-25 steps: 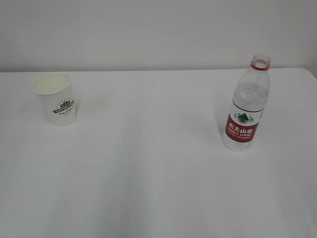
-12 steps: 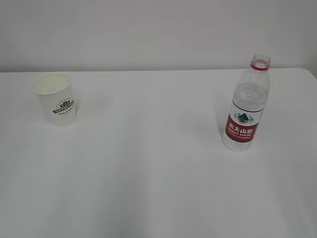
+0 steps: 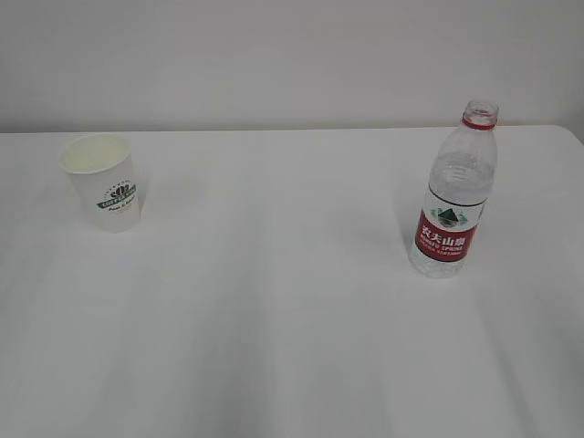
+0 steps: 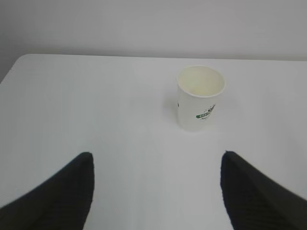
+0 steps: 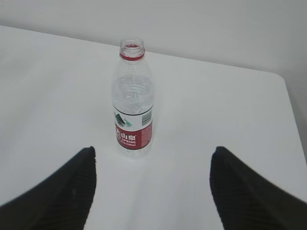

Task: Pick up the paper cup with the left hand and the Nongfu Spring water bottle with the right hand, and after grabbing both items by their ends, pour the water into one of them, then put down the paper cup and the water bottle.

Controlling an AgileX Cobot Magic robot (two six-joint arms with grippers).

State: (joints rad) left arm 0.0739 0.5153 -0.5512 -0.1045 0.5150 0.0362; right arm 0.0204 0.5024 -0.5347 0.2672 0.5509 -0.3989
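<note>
Standing upright on white tabletop (image 3: 274, 301): paper cup (image 3: 102, 182) far left, open, apparently empty; Nongfu Spring water bottle (image 3: 453, 194) far right, uncapped, holding water (image 3: 447, 205). Left hand (image 4: 156, 191), right hand (image 5: 152, 187): jaws wide, holding nothing.

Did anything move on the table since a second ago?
No, nothing visibly changed. The paper cup stands upright on the left of the table and the water bottle upright on the right, cap off, same as before. Nothing was picked up or let go.
</note>
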